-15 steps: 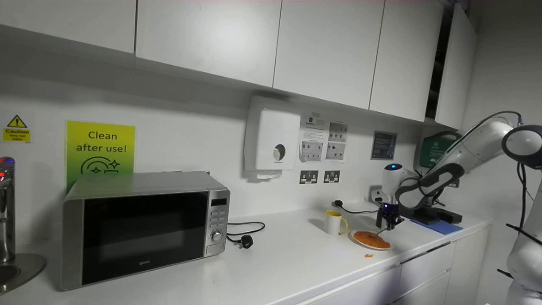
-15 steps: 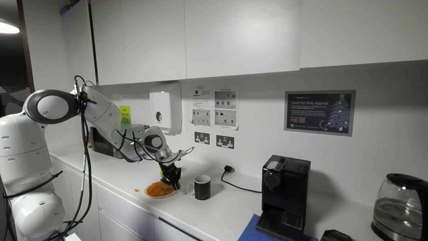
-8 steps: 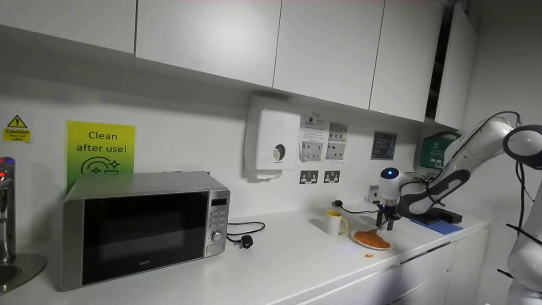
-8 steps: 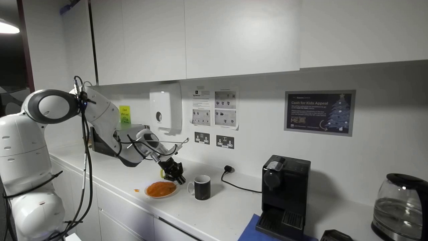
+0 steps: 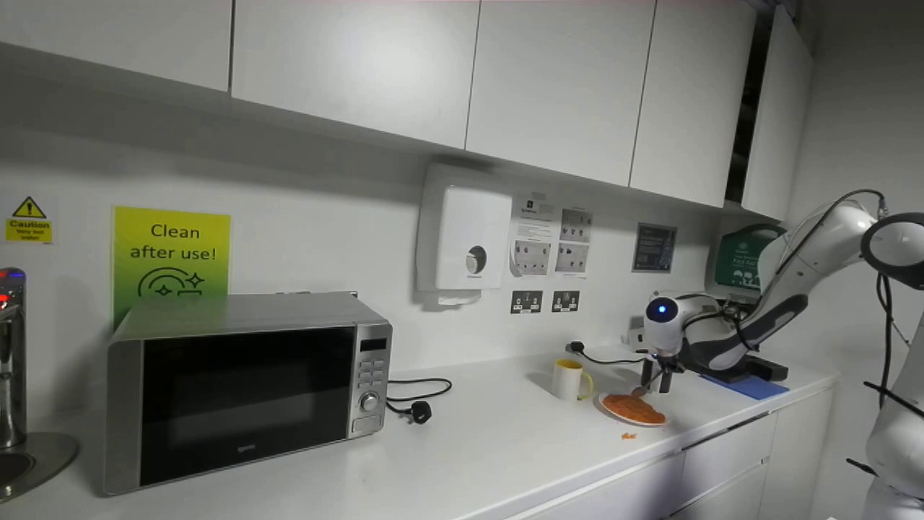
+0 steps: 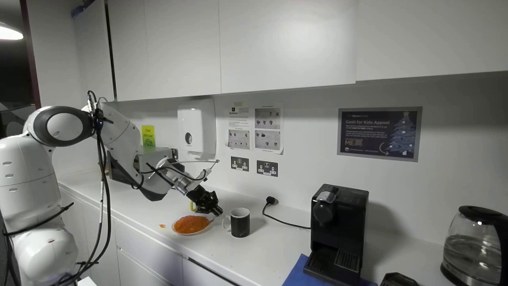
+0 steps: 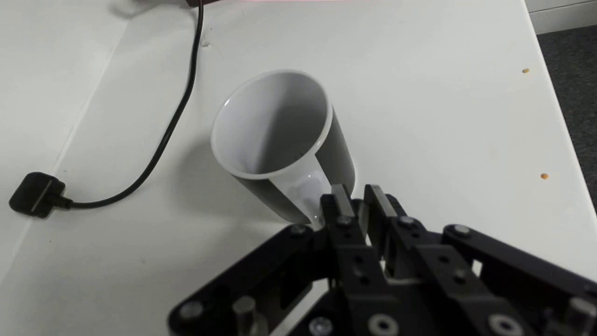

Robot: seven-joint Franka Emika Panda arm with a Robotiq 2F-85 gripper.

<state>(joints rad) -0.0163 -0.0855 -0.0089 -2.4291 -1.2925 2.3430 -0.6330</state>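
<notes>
The gripper [image 7: 357, 192] is clamped on a thin utensil [image 5: 640, 392], with a plate [image 5: 600, 406] of orange food [image 5: 635, 409] below it and a dark mug [image 6: 240, 225] near it on the surface [image 7: 443, 116]

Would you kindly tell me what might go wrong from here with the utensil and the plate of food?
First, the pincer appears close to the dark mug and may knock it.
Second, orange bits lie on the counter; the utensil might scatter more food there.
Third, the utensil slants from the pincer and could twist in its grip.
</notes>
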